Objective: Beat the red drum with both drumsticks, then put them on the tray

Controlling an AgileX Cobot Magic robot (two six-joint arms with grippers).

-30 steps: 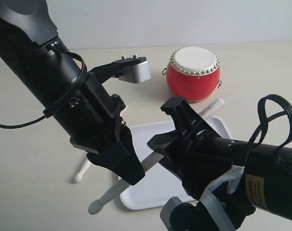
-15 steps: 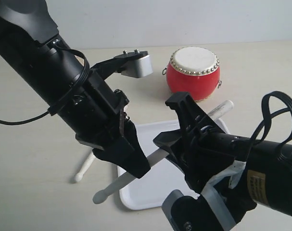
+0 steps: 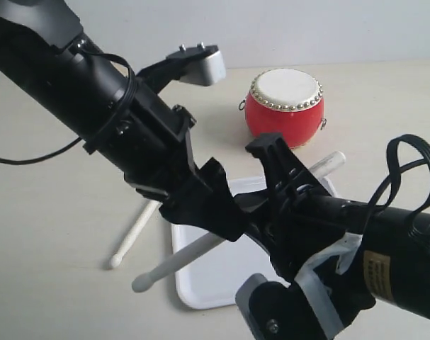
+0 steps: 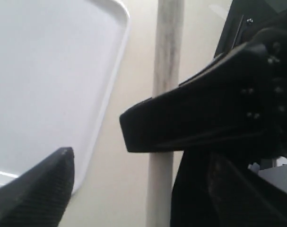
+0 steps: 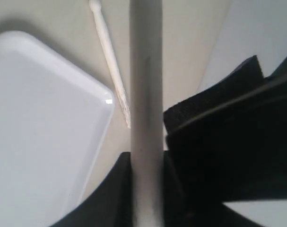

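Drumsticks [image 3: 179,262] are not yet lying on the tray [image 3: 207,280]: one stick [image 3: 133,237] is resting on the desk [image 3: 59,212] just beside it, toward the left edge, and the right claw [image 5: 145,156] is clamping the other stick [image 3: 179,262] aslant above it. The left claw [image 4: 93,142] is gaping wide and empty; with the drum [image 3: 285,106] standing well apart near the far edge, the beating is probably still to come, both placements remaining.

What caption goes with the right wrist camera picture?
Right claw grips one drumstick near the white tray; the other drumstick rests on the table.
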